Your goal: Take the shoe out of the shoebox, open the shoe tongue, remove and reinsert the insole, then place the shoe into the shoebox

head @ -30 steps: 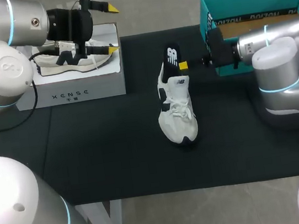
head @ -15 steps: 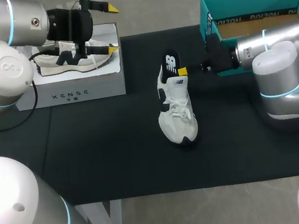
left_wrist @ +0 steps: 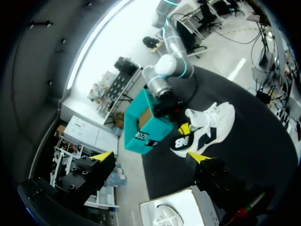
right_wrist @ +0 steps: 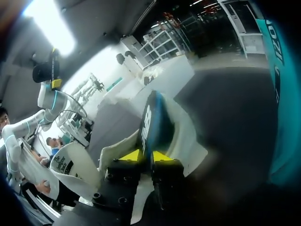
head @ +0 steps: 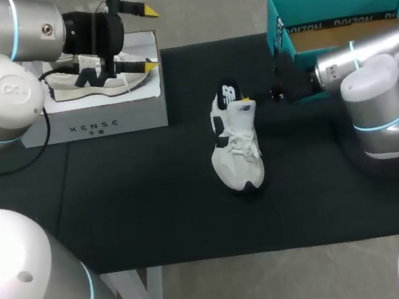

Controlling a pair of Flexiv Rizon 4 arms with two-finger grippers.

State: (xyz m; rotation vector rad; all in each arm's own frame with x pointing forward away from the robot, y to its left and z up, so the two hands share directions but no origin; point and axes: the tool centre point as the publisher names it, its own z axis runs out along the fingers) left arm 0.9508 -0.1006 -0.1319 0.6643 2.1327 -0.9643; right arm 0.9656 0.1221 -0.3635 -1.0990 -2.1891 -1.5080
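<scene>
The right gripper [right_wrist: 146, 156] has its two yellow fingertips [right_wrist: 132, 155] pressed against opposite faces of the dark insole [right_wrist: 151, 123], pinching its lower end. The insole stands edge-on and rises straight ahead of the fingers, with a white logo on the face beside one tip. The white shoe [right_wrist: 187, 141] lies directly under and around the gripper, its pale upper spreading out on both sides of the insole. The teal shoebox [right_wrist: 283, 117] stands beside the gripper, its wall seen close up. The black table surface [right_wrist: 225, 101] stretches ahead between shoe and box. Far off to the other side, the left arm [right_wrist: 28, 126] is raised above the table.
</scene>
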